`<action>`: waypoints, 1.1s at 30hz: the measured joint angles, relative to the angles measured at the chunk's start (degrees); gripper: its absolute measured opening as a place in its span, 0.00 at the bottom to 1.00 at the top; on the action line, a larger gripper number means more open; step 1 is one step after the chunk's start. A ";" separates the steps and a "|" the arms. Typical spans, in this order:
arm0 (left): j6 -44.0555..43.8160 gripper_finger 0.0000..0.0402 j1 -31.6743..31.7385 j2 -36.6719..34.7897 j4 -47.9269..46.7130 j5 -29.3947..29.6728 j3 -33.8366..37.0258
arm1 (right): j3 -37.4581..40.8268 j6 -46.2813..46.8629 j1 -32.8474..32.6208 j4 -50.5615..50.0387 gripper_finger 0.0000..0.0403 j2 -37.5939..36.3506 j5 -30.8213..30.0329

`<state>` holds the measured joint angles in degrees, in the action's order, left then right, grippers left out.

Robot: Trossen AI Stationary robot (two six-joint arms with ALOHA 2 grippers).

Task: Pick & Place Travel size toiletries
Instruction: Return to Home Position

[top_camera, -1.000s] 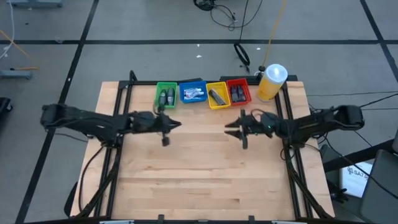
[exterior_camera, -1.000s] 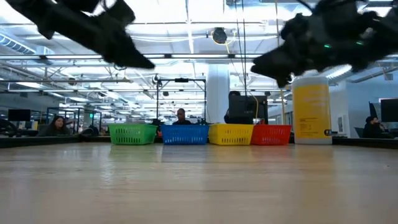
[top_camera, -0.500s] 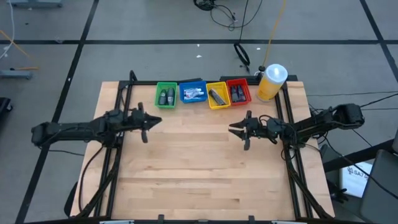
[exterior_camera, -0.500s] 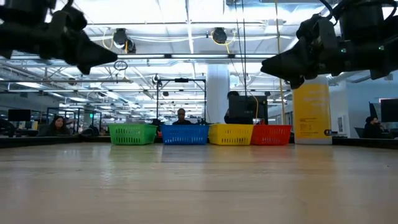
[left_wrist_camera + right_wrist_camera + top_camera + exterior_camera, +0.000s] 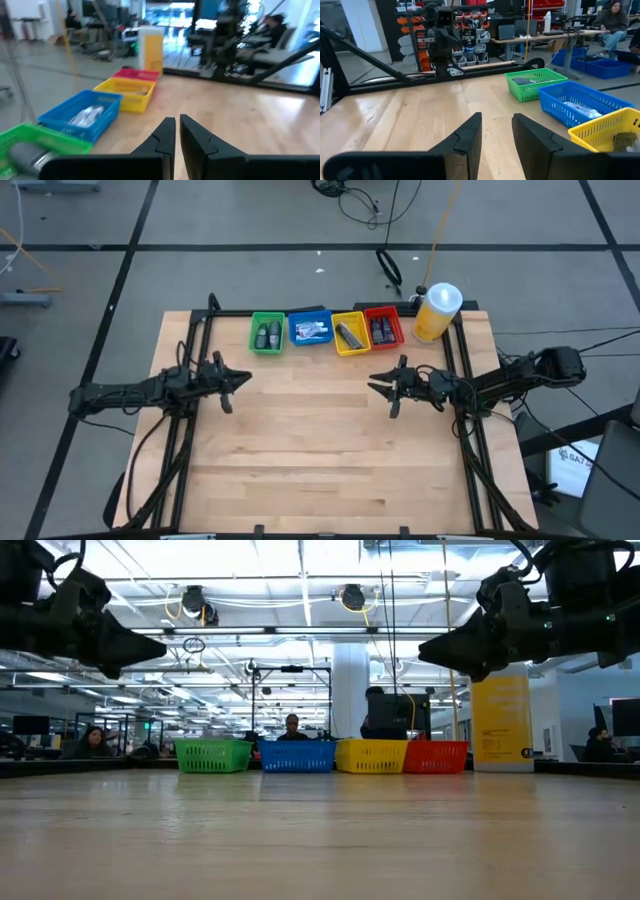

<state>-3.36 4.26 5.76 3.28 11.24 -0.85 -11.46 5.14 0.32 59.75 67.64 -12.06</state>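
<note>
The travel size toiletries lie inside four small bins in a row at the table's far edge. Dark bottles (image 5: 267, 336) are in the green bin (image 5: 254, 332). White-silver sachets (image 5: 312, 331) are in the blue bin (image 5: 296, 330). A dark tube (image 5: 349, 334) is in the yellow bin (image 5: 362, 346), and dark bottles (image 5: 382, 330) are in the red bin (image 5: 397, 330). My left gripper (image 5: 240, 379) hovers over the table's left part, shut and empty (image 5: 177, 131). My right gripper (image 5: 376, 385) hovers over the right part, slightly open and empty (image 5: 496, 127).
A big yellow bottle with a white cap (image 5: 437, 312) stands at the far right corner beside the red bin. Dark frame rails (image 5: 187, 440) run along the table's left and right sides. Bare wood (image 5: 320, 450) fills the middle and near part. People sit in the room beyond (image 5: 291, 726).
My left arm has drawn back from near the table's middle toward the left edge, staying above the table. My right gripper has shifted a little toward the right edge. The bins and their contents have stayed put.
</note>
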 joint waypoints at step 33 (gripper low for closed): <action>5.75 0.06 -4.51 -5.47 -2.50 -7.76 -0.10 | 0.00 0.14 0.00 0.02 0.25 0.02 0.13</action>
<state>2.39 -0.25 0.30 0.78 3.48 -0.95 -11.46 5.28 0.32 59.77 67.66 -11.92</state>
